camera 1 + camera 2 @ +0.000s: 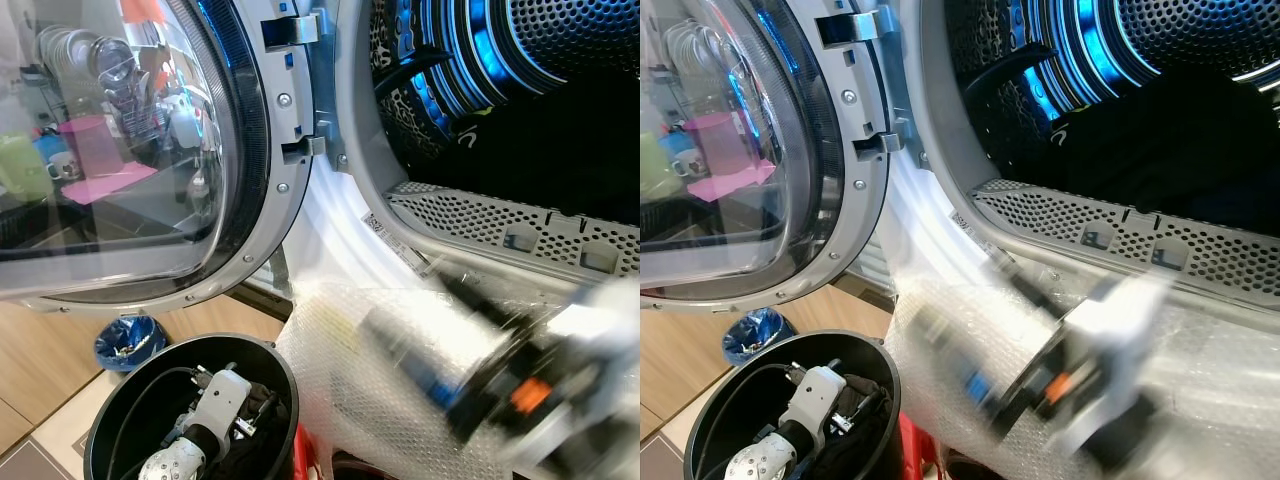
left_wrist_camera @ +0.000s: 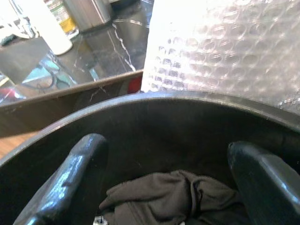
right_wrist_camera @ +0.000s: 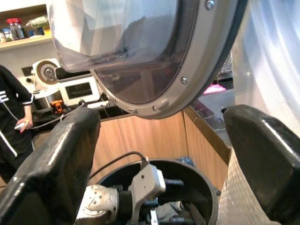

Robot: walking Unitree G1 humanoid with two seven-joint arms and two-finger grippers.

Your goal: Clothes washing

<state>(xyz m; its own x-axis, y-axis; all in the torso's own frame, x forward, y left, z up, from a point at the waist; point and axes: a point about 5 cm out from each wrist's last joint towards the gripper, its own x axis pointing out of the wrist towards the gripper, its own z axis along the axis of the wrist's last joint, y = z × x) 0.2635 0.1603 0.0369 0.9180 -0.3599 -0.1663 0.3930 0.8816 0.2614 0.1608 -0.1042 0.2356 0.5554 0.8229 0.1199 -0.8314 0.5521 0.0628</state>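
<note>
Since the dark cloth (image 2: 173, 197) in the bucket (image 1: 120, 400) looks soft, light and limp, the open left gripper (image 2: 168, 187) should pinch a raised fold at six o'clock, while the blurred right gripper (image 3: 164, 154), also open, hangs beside the door (image 1: 150, 150).

Blue bag (image 1: 130, 341) by wooden cabinets (image 1: 40, 360) at lower left, bubble wrap (image 1: 340, 380) draped across lower centre, person in black (image 3: 11, 126) at left edge.

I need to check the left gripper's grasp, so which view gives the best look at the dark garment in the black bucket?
The left wrist view: the dark garment lies bunched on the bucket's floor between the left gripper's spread fingers, not yet gripped. In the eye views the left arm largely hides it. The right wrist view shows only a grey scrap beneath that arm.
</note>
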